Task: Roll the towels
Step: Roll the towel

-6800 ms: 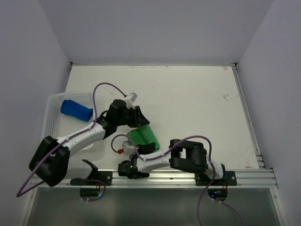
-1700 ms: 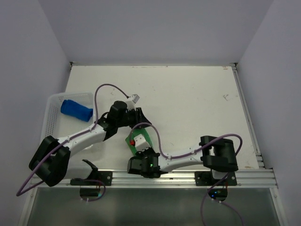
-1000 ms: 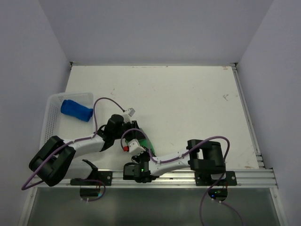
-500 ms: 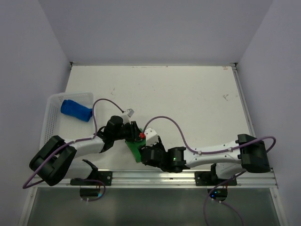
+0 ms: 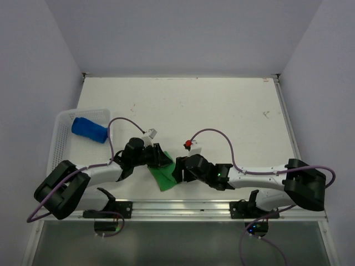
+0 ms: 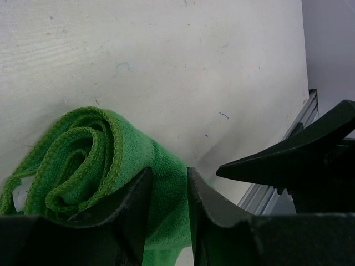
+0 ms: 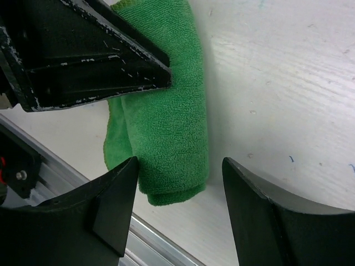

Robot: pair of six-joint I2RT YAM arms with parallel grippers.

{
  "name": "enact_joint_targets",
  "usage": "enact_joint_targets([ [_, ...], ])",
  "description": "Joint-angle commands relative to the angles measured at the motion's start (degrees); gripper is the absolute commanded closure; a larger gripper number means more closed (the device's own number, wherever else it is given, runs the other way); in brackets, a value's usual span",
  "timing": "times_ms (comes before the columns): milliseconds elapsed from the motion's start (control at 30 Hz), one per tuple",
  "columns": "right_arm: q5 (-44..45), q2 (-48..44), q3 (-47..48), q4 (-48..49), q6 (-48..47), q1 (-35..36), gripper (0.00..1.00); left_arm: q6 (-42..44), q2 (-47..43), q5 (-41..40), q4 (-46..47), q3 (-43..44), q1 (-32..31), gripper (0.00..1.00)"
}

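The green towel lies near the table's front edge as a loose roll, its coiled end showing in the left wrist view. My left gripper is low over it, its jaws narrowly apart with green cloth filling the gap. My right gripper is just right of the towel and open, its fingers wide on either side of the roll's near end without touching it. The blue towel lies rolled in the white basket.
The aluminium rail runs along the front edge right beside the green towel. The two grippers are close together; the right one's finger shows in the left wrist view. White walls enclose the table.
The right gripper has opened and its wrist has turned about a quarter turn beside the towel. The left gripper has stayed on the towel.
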Motion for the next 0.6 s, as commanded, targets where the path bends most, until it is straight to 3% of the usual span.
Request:
enact_joint_targets([
  [0, -5.8, 2.4, -2.2, 8.6, 3.0, -1.7, 0.34, 0.7, 0.8, -1.8, -7.0, -2.8, 0.1, 0.64],
  [167, -8.2, 6.1, -4.9, 14.8, 4.9, -2.5, 0.39, 0.7, 0.8, -2.0, -6.9, -3.3, 0.1, 0.64],
  [267, -9.1, 7.5, -5.4, 16.4, 5.0, -2.5, 0.46, 0.7, 0.7, -2.2, -6.8, -3.5, 0.1, 0.64],
  [400, -10.9, 8.2, -5.9, 18.1, 4.9, -2.5, 0.65, 0.4, 0.7, -2.3, -6.9, -3.1, 0.1, 0.64],
  [567, -8.6, 7.2, -5.0, 15.4, 3.1, -2.0, 0.78, 1.2, -0.4, -2.8, -9.4, 1.0, 0.3, 0.64],
])
